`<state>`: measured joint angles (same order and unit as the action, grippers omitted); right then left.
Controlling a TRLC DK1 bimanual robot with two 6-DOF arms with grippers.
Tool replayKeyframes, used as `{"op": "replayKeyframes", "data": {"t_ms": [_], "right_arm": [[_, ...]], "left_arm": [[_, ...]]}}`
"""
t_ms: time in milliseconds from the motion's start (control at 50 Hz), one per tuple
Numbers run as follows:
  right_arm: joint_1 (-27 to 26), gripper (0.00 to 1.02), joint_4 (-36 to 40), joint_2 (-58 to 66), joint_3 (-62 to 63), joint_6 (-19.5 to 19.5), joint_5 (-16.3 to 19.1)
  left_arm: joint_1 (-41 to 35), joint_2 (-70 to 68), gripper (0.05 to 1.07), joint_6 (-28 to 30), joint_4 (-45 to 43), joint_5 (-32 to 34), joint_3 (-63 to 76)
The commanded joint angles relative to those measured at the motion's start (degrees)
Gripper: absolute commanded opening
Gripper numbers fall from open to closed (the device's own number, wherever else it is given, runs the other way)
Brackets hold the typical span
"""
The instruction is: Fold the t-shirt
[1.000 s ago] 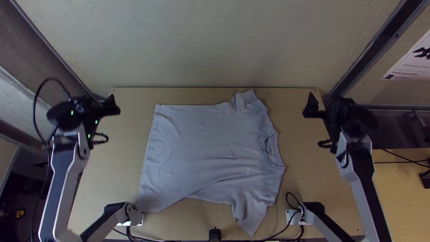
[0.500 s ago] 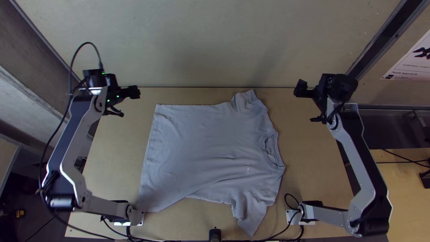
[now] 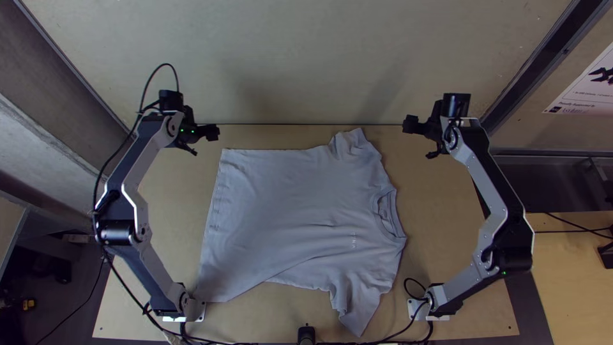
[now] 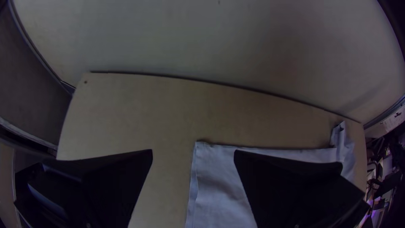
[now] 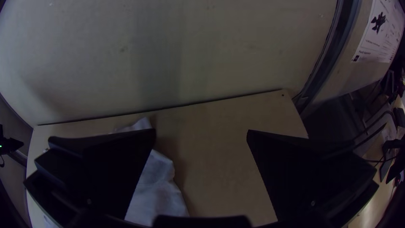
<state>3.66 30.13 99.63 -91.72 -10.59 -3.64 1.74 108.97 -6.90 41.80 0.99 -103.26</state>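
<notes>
Your left gripper [image 4: 193, 152] and right gripper [image 5: 201, 131] have moved in toward the t-shirt [image 3: 287, 214], fingers wide apart (nothing pinched), and it lies spread on the table [image 3: 440, 223], neck [image 3: 385, 211] right, so the first fold seems next: bring them down to its far edge.

You've got a left arm [image 3: 143, 249] at the frame's left and a right arm [image 3: 491, 185] at its right, both pairing silvery-white side plates [image 3: 132, 191] with darker links and chunky, rounded black joints [image 3: 118, 232]. Your left gripper [image 3: 203, 142] and right gripper [image 3: 419, 140] are black, with broad fingers [image 5: 295, 177] that look like wedges, small round screws [image 5: 313, 203] on them. You'll spot green lights [image 3: 193, 131] at upper left, another at lower right, a long black cable [image 3: 165, 64] looping down your left arm, and pale base plates [image 3: 418, 310] near the bottom.
</notes>
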Motion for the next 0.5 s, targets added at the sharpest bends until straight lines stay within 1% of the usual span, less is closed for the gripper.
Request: {"op": "replayKeyframes", "data": {"t_ms": [0,260,480], "right_arm": [[0.8,0.99,1.5,2.8,-3.0,-2.0,-0.1],[2.1,0.99,2.5,8.3,-8.4,-2.2,-0.1],[2.1,0.99,3.4,11.0,-11.1,-2.8,-0.1]], "left_arm": [[-0.7,4.3,0.87,-0.6,1.5,0.1,-3.2],[-2.4,11.4,0.87,-0.6,2.2,-0.6,-6.5],[-4.2,17.2,0.87,0.1,2.4,-5.3,-10.0]]}}
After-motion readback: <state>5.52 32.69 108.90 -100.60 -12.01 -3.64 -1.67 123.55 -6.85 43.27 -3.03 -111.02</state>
